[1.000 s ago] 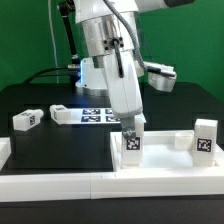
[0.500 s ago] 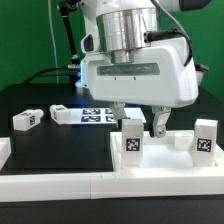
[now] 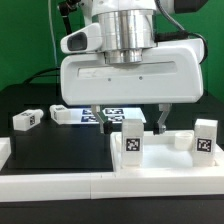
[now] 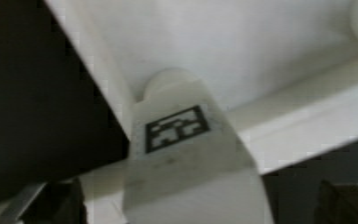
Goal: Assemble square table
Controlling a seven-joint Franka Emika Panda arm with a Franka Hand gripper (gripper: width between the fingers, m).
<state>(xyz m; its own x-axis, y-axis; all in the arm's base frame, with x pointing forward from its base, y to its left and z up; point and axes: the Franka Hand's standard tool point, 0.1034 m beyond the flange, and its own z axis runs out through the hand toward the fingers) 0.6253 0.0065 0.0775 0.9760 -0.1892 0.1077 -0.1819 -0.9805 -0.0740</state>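
The square table's white top (image 3: 170, 158) lies at the front of the exterior view's right. On it one white leg (image 3: 131, 138) stands upright, its tag facing the camera. My gripper (image 3: 129, 120) hangs just above this leg, open, with one dark finger on each side and neither touching it. The wrist view shows the same leg (image 4: 179, 140) from above, running down between the fingers of the gripper (image 4: 185, 205). A second leg (image 3: 206, 137) stands at the top's right end, and a small white round piece (image 3: 180, 140) sits beside it.
Two more white legs (image 3: 27, 120) (image 3: 60, 113) lie on the black table at the exterior view's left. The marker board (image 3: 100, 115) lies behind the gripper. Long white border bars (image 3: 60, 182) run along the front and left edge. A green wall stands behind.
The jaws have opened and let go of the upright leg. The hand has turned its broad face to the camera. The leg stays standing on the top.
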